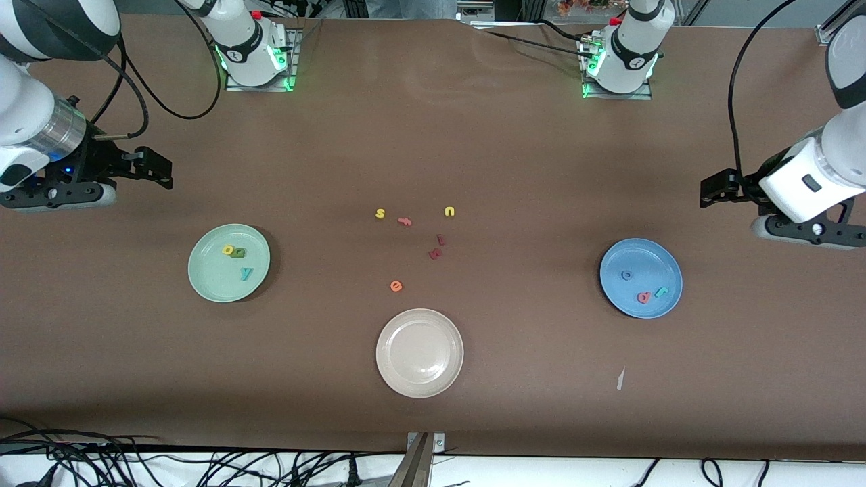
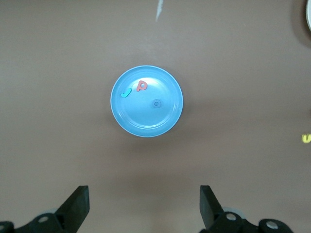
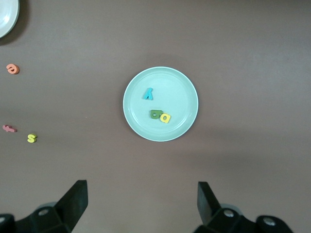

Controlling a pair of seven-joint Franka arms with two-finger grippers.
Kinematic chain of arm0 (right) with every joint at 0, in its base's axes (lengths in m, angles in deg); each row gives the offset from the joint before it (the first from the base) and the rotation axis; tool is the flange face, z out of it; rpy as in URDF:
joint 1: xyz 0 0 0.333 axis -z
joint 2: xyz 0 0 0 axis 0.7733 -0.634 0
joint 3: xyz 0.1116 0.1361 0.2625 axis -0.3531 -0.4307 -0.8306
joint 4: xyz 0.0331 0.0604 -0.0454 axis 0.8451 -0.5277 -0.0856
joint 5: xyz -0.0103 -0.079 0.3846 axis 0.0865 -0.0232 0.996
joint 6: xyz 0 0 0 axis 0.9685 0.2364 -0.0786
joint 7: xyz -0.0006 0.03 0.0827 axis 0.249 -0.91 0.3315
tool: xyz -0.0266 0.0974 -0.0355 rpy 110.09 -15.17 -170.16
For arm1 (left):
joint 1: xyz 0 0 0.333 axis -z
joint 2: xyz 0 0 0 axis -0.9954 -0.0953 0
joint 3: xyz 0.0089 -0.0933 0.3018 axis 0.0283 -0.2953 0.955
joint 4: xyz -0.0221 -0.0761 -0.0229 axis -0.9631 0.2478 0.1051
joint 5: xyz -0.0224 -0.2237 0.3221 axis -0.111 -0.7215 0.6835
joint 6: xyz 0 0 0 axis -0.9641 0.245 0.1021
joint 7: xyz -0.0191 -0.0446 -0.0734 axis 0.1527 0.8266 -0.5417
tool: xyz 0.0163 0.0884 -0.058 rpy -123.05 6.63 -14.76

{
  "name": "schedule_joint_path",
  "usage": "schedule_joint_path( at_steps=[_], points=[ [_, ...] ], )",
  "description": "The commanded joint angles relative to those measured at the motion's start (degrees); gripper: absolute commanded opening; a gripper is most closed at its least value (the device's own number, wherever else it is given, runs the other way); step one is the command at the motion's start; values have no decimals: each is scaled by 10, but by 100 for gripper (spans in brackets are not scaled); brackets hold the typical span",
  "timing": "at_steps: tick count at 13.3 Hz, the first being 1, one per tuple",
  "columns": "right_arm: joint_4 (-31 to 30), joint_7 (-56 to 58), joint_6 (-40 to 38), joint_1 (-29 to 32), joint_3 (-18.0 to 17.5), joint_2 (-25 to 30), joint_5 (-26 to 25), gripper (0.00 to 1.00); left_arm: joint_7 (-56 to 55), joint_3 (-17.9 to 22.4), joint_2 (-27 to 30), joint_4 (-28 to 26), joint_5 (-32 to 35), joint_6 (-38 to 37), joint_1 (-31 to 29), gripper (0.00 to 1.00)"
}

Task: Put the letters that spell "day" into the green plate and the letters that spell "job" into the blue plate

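Yellow "a" (image 1: 228, 250), dark green "d" (image 1: 238, 253) and teal "y" (image 1: 247, 273) foam letters sit in the round mint-green plate (image 1: 203, 277). Teal "j" (image 1: 661, 292), blue "o" (image 1: 626, 275) and pinkish-red "b" (image 1: 643, 297) sit in the round blue plate (image 1: 666, 260). My left gripper (image 1: 707, 191) and right gripper (image 1: 164, 172) hang over bare counter (image 1: 514, 155), each beside its own plate, jaws wide, holding nothing.

Beige plate (image 1: 419, 352) sits nearer than orange "e" (image 1: 396, 286)

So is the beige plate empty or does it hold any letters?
Empty. The beige plate shows only its bare inside in the front view; the closest loose letter, the orange e, lies on the table farther from the camera.
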Motion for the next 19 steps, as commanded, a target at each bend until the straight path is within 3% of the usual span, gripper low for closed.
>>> schedule_joint_path(
  at_steps=[1, 3, 7, 10, 19],
  points=[
    [16, 8, -10, 0, 1, -7, -7, 100, -40, 7, 23, -7, 2, -18, 27, 100],
    [16, 8, -10, 0, 2, -8, -7, 100, -39, 20, 20, 0, 0, -29, 36, 100],
    [16, 8, -10, 0, 1, -8, -7, 100, 19, 90, -13, 3, -33, -29, 54, 100],
    [16, 8, -10, -2, 1, -8, -7, 100, 26, 91, -15, 3, -62, -28, 40, 100],
    [16, 8, -11, -4, 1, -8, -7, 100, 24, 90, -15, 3, -56, -29, 42, 100]
  ],
)
